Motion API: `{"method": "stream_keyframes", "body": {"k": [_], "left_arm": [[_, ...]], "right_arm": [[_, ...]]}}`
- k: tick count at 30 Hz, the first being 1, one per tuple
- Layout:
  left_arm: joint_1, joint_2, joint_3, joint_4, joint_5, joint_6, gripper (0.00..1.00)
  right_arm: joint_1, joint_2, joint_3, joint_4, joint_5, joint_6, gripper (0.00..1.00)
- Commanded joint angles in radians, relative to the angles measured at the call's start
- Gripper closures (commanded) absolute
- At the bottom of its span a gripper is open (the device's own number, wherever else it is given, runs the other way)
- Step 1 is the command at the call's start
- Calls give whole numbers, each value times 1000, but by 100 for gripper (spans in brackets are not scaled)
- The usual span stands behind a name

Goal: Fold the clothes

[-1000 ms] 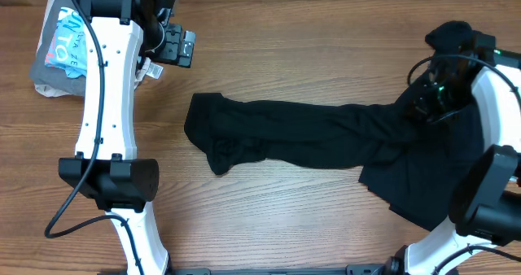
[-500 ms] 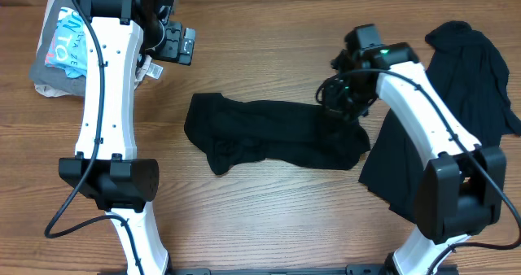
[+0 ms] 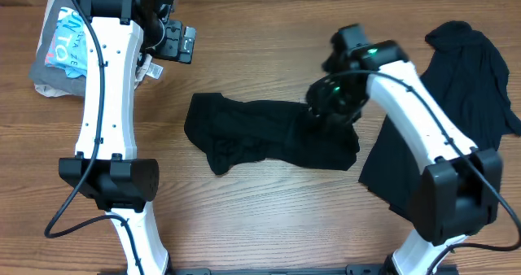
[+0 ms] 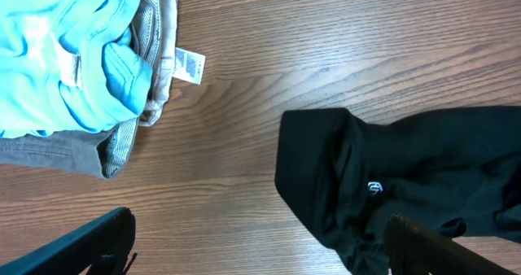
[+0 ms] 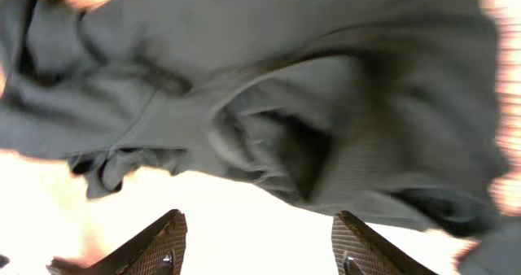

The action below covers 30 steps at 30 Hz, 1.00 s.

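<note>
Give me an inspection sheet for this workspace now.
Surface: wooden table, brown grain.
Job's things: black garment bunched mid-table, with a small white logo; second black garment heaped at right.
Clutter: blue and grey clothes pile, far left.
Grippers: left gripper open, above the table; right gripper open over the middle garment.
Cables: black cable along the left arm.
Surroundings: nothing seen.

3 downward views sharing black garment (image 3: 273, 138)

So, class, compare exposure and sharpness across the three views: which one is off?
Right wrist: overexposed, table blown out white, black garment rendered grey. Left wrist: sharp, even light, white logo clear. Overhead: even, garment folds lost in black.
</note>
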<state>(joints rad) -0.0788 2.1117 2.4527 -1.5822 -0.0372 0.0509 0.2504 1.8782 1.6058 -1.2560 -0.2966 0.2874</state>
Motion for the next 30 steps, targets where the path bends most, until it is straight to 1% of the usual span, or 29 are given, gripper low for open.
{"method": "stream_keyframes", "body": {"k": [1,4,7,8,12,15,18,19,20,22,24,26,27,29,30], "left_arm": [[-7,-12,19,2,13,-20,0],[-7,-12,19,2,13,-20,0],[-8,-12,19,2,13,-20,0],[-8,-12,19,2,13,-20,0],[-7,-12,19,5,13,-20,0],[-8,-12,19,8,13,-21,0],[-8,-12,19,8,13,-21,0],[-7,-12,19,8,13,-20,0],[-8,-12,19,8,13,-20,0],[-8,-12,19,8,13,-20,0],[-8,-12,19,10,13,-20,0],[-8,-12,19,10,13,-20,0],[-7,-12,19,9,12,-20,0],[-7,-12,19,8,12,-20,0],[-8,-12,19,8,13,-20,0]], "right_arm": [[-97,-34,15,-40,130,-8,34],[-162,-34,-42,-34,152,-56,34],[-209,-34,-146,38,155,-56,35],[-215,-34,-171,58,151,-56,36],[-221,-34,-302,169,71,-110,47],[-216,-34,-351,221,71,-113,52],[-216,-34,-369,256,71,-113,67],[-216,-34,-370,269,70,-113,79],[-216,-34,-370,278,61,-113,87],[-216,-34,-370,289,40,-113,90],[-215,-34,-370,286,40,-118,90],[-215,-34,-370,278,40,-133,85],[-215,-34,-370,266,18,-146,74],[-215,-34,-370,260,-26,-169,65],[-215,-34,-370,256,-41,-169,54]]}}
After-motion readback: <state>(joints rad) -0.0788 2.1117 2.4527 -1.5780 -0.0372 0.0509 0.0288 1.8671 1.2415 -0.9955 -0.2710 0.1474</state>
